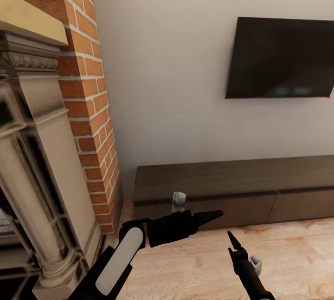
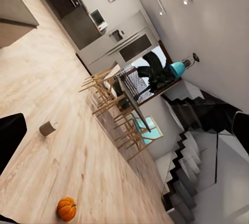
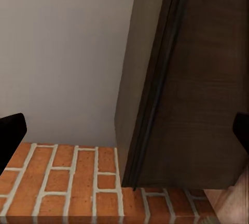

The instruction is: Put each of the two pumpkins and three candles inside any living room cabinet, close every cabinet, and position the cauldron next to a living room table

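Head view is showing me, from left to right, the pale carved stone fireplace surround (image 1: 32, 160), the red brick chimney column (image 1: 88, 105), then the long low dark-brown wooden cabinet (image 1: 222, 184) running along the white wall under the black wall-mounted television (image 1: 280, 57). I am seeing all its flat handleless drawer fronts closed. My left gripper (image 1: 204, 218) is hanging just in front of the cabinet's left end, its dark fingers spread wide open and holding nothing. My right gripper (image 1: 234, 243) is sitting lower, over the pale wood floor (image 1: 287, 244), and its state I cannot tell, though nothing is in it.

In the left wrist view I am looking across the floor at a short grey candle with a cream top (image 2: 47, 128) and, well apart from it, a small orange ribbed pumpkin (image 2: 66, 209).

I am judging the pumpkin as light and rigid but rounded, so I would be closing across its widest part, ribs seated against the pads, not on the stem. The candle looks stiff, smooth and likely slippery; I would be gripping its straight sides low down. With no handles, I am expecting the drawer front to need a pull at its top edge.
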Controlling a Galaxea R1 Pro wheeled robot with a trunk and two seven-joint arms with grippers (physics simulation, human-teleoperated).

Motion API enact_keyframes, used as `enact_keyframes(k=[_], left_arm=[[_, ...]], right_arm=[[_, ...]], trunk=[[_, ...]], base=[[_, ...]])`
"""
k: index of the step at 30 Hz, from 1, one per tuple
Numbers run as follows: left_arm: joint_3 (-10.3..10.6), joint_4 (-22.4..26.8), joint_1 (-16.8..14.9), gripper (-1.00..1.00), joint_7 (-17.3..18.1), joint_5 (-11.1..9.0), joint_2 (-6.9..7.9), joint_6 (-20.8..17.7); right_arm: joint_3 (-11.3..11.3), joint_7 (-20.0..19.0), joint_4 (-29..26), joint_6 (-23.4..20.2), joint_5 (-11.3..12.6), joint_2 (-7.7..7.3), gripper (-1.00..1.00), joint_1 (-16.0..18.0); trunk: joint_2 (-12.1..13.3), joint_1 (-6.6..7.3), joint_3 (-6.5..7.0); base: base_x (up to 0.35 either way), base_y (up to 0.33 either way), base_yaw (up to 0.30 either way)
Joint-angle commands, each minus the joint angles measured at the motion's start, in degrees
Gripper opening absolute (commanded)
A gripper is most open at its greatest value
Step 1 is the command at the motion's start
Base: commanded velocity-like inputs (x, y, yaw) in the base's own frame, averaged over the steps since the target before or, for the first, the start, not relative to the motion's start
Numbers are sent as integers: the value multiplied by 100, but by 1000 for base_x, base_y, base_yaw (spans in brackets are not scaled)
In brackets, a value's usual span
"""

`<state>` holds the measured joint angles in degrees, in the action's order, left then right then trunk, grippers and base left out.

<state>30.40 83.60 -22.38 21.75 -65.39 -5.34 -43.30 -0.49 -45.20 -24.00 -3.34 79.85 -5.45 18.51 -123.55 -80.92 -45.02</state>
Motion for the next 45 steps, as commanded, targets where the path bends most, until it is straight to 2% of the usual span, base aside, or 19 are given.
enact_keyframes(k=[1,11,16,18,28,33,38,45], left_arm=[[-2,-1,-3,100,5,-18,-2,-30],[0,-1,-3,100,3,-18,-2,-30],[1,-1,-3,100,-2,-18,-2,-30],[-4,-1,-3,100,-3,-18,-2,-30],[0,-9,-3,100,-4,-18,-2,-30],[6,-10,-3,100,-4,-18,-2,-30],[2,-9,-3,100,-4,-18,-2,-30],[1,-10,-3,100,-10,-18,-2,-30]], right_arm=[[-4,-11,2,-32,27,2,100,4],[-4,95,5,-31,51,3,100,4],[-2,617,-37,-56,70,1,100,4],[2,707,-56,-59,67,-4,100,4],[-2,678,-68,-84,60,-2,100,4],[1,723,-61,-396,16,-18,100,4],[8,652,-71,-721,12,-69,100,4],[-12,703,-43,-638,55,-61,100,4]], trunk=[[-44,-22,-24],[-445,-241,-204],[-646,-351,-293],[-726,-395,-329],[-1127,-615,-509],[-1327,-724,-599],[-1327,-724,-599],[-1327,-724,-599]], base=[[0,0,0],[0,0,0],[0,0,0],[0,0,0],[0,0,0],[0,0,0],[0,0,0],[0,0,0]])
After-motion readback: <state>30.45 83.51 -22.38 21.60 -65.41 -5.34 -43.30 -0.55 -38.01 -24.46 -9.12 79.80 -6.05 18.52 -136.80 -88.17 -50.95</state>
